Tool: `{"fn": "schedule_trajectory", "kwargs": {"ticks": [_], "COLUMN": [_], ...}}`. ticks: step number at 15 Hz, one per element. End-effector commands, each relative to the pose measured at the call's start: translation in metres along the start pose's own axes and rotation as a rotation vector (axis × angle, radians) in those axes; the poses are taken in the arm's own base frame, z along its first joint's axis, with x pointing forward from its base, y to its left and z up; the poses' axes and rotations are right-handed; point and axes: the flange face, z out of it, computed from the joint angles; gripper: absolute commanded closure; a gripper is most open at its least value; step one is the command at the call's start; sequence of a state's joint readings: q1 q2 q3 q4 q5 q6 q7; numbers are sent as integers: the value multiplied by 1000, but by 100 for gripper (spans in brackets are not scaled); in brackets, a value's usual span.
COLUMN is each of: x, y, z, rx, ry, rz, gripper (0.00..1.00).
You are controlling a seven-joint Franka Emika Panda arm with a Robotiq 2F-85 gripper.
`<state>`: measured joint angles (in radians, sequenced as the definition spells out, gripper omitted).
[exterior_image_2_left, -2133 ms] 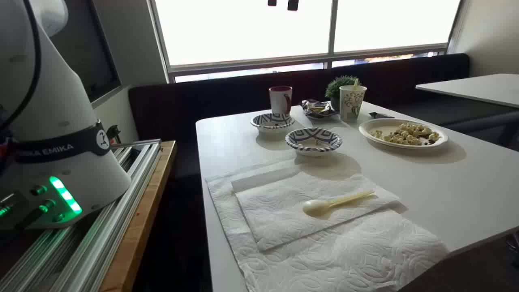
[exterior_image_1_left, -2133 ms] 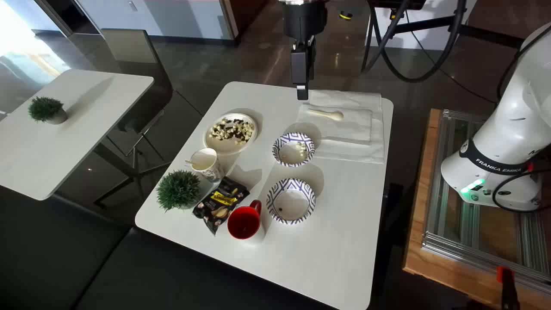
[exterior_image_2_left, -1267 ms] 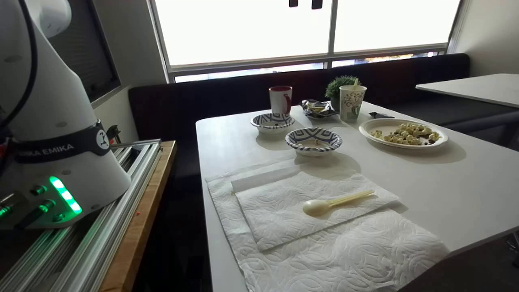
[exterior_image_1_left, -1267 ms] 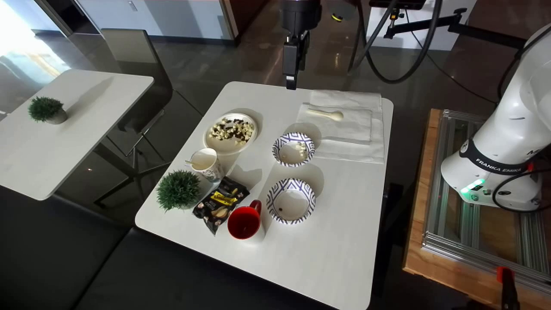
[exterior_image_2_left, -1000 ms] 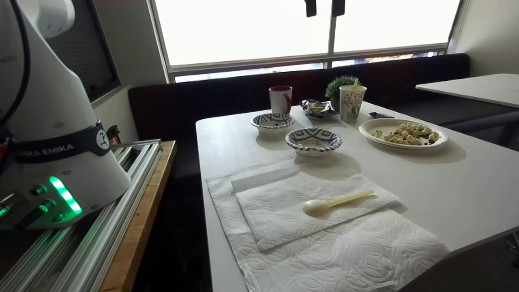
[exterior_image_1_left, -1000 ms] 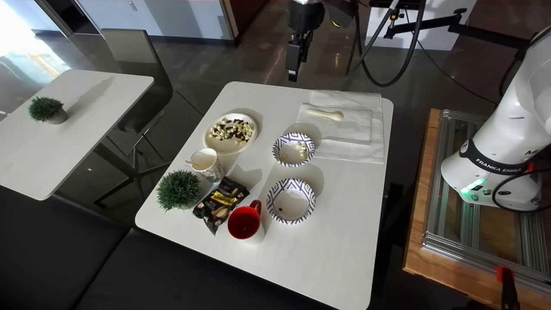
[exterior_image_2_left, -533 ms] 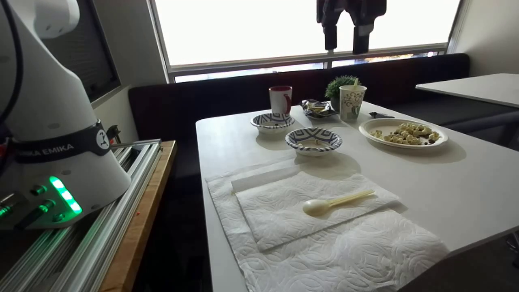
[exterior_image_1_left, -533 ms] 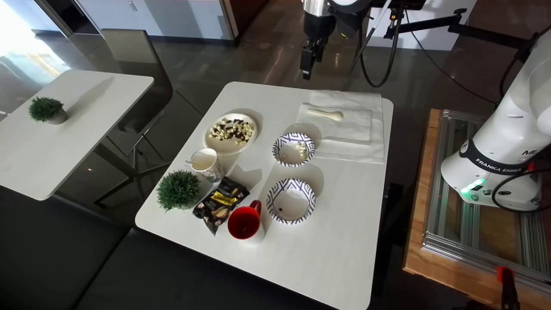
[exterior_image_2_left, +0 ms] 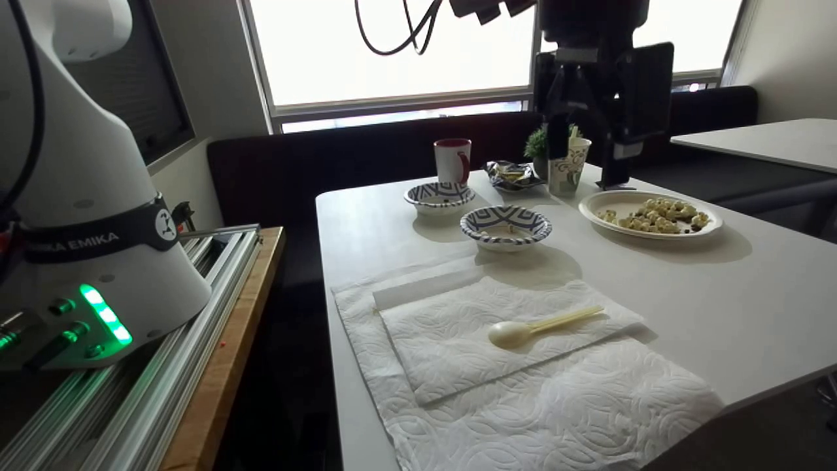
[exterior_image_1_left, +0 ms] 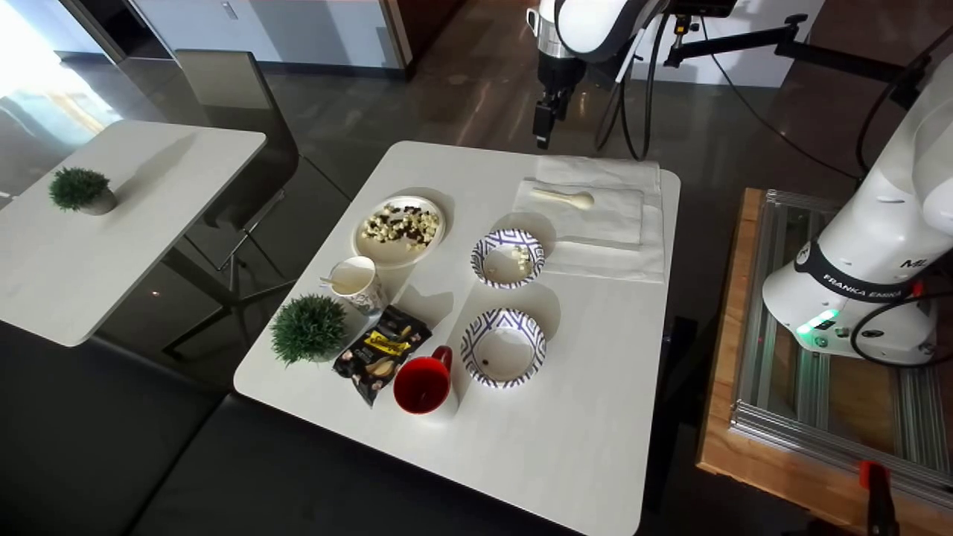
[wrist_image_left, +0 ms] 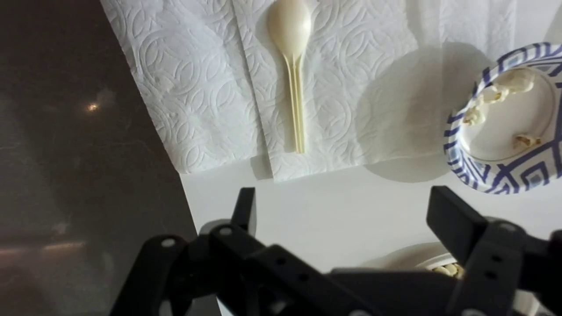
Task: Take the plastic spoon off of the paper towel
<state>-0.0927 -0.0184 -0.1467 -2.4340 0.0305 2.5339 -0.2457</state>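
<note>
The pale plastic spoon [exterior_image_1_left: 569, 197] lies flat on the folded white paper towel [exterior_image_1_left: 595, 229]. In an exterior view, the spoon [exterior_image_2_left: 533, 329] and the towel [exterior_image_2_left: 444, 347] show close up, on top of a larger white sheet. In the wrist view, the spoon [wrist_image_left: 293, 48] has its bowl at the top edge, slightly cut off, and its handle pointing down toward the jaws. My gripper [wrist_image_left: 344, 193] is open and empty above bare tabletop, past the handle end. In both exterior views, the gripper [exterior_image_1_left: 543, 141] hangs above the table and apart from the spoon; it also shows dark here [exterior_image_2_left: 586, 169].
A patterned bowl [exterior_image_1_left: 476, 260] with some popcorn stands beside the towel, and another bowl [exterior_image_1_left: 465, 350] stands farther along. A popcorn plate [exterior_image_2_left: 588, 212] is under the gripper side. A paper cup [exterior_image_1_left: 365, 299], plant [exterior_image_1_left: 309, 327], snack bag [exterior_image_1_left: 383, 350] and red-lined mug [exterior_image_1_left: 447, 406] stand beyond.
In the exterior views, my gripper has moved toward the towel side and come down lower, into fuller view. The spoon, towel and other tabletop things have not moved.
</note>
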Motion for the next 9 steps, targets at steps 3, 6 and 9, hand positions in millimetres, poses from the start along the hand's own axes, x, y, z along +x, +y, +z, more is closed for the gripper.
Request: {"fn": "schedule_trajectory", "kwargs": {"ticks": [3, 6, 9], "x": [0, -3, -3], "y": [9, 3, 5], "z": [57, 83, 102], "rx": [31, 56, 46], "ry": [-50, -91, -155], "rz": [-63, -88, -51], "gripper": [0, 0, 0]}}
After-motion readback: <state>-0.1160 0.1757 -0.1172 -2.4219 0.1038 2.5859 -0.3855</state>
